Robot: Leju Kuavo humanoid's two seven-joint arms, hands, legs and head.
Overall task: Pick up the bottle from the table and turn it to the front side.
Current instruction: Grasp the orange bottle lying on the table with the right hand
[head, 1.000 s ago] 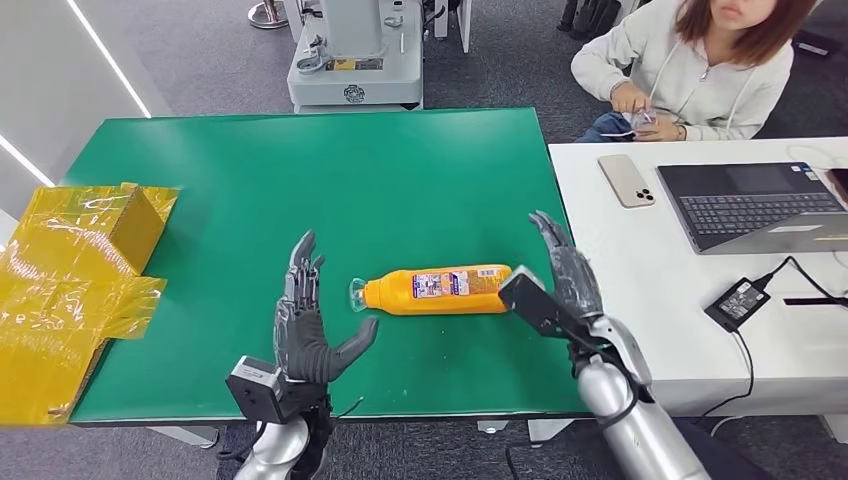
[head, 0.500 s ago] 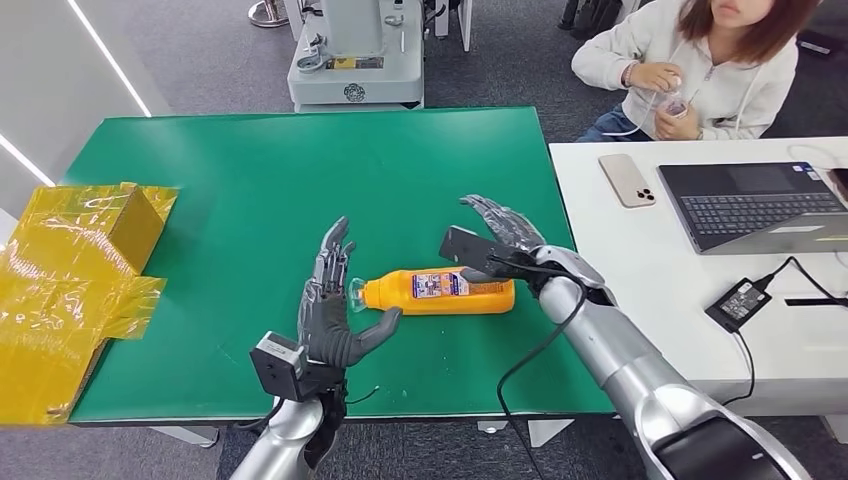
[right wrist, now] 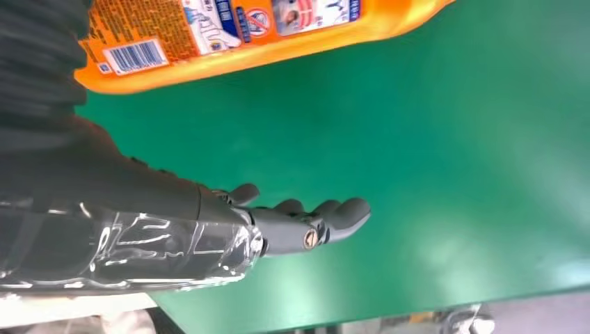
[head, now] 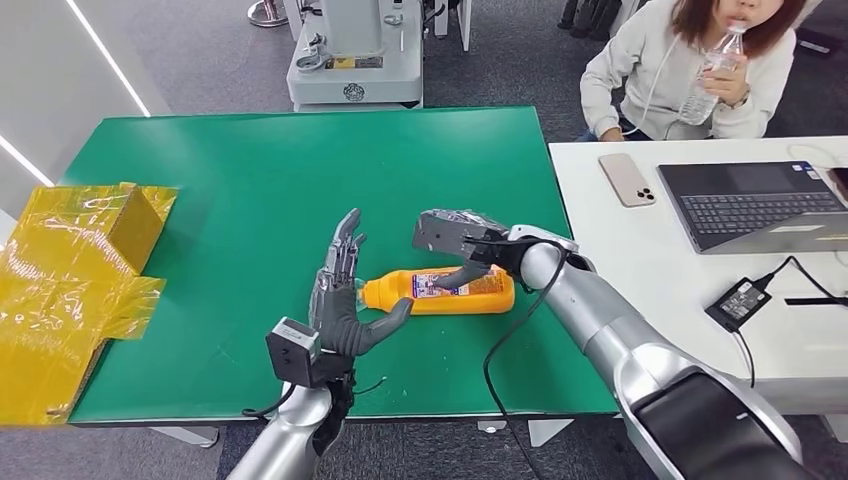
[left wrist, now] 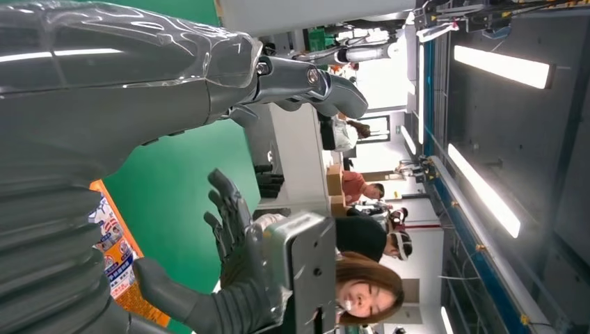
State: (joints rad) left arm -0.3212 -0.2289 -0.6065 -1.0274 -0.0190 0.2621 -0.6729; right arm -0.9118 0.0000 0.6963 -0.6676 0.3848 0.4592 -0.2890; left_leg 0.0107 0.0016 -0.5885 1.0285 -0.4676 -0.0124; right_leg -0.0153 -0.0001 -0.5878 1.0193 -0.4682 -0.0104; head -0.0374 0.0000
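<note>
The green table (head: 250,180) carries a yellow-wrapped box (head: 75,270) at its left edge, with a white desk (head: 640,290) holding a laptop (head: 750,205) and phone (head: 627,180) alongside, and beyond it a seated person (head: 690,70) drinking from a water bottle. The orange bottle (head: 440,290) lies on its side between both hands, cap toward the left hand (head: 340,305), whose fingers are spread, thumb held well above the bottle. The right hand (head: 465,245) hovers over the bottle's middle, fingers apart, thumb above the label.

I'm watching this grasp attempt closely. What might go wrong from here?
1. The orange bottle lies on its side on the green table, so a push from either hand may roll it before any grip forms.
2. The left hand sits at the cap end, fingers spread; closing there might only nudge the bottle.
3. The right hand reaches over the label; a glancing touch could slide the bottle instead of gripping it.
</note>
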